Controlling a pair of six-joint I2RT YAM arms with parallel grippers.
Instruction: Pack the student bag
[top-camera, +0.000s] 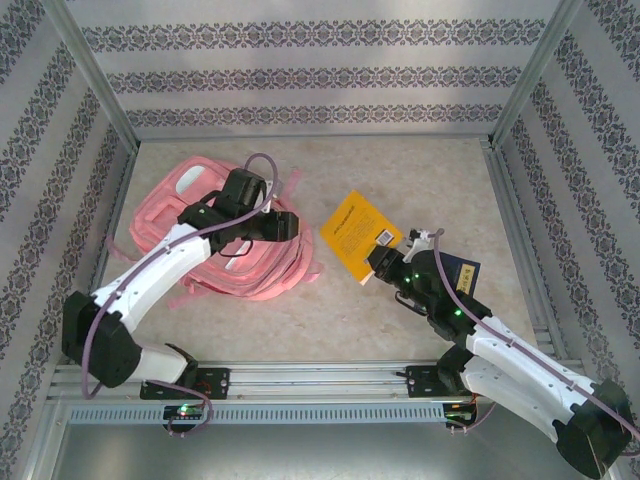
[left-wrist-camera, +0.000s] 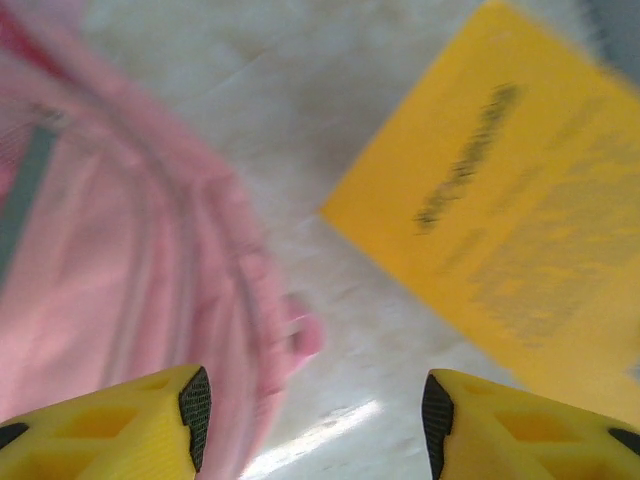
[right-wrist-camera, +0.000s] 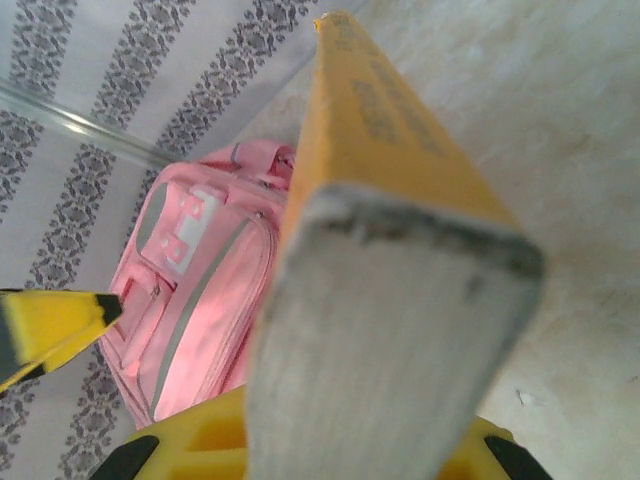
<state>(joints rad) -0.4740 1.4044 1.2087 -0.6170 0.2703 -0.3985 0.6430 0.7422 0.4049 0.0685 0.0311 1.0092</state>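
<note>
The pink student bag (top-camera: 200, 235) lies flat on the left of the table. My left gripper (top-camera: 286, 226) hovers over its right edge. In the left wrist view that gripper (left-wrist-camera: 315, 415) is open, with bare table between its fingers, the bag (left-wrist-camera: 110, 270) to the left and a yellow book (left-wrist-camera: 510, 200) to the right. My right gripper (top-camera: 385, 263) is shut on the near corner of the yellow book (top-camera: 352, 232), which is tilted up off the table. In the right wrist view the book's grey page edge (right-wrist-camera: 390, 340) sits between the jaws of the right gripper (right-wrist-camera: 315, 458), with the bag (right-wrist-camera: 200, 300) beyond.
A dark blue flat item (top-camera: 463, 272) lies under my right arm. Patterned walls and metal posts enclose the table on three sides. A metal rail (top-camera: 320, 378) runs along the near edge. Bare table lies between the bag and the book.
</note>
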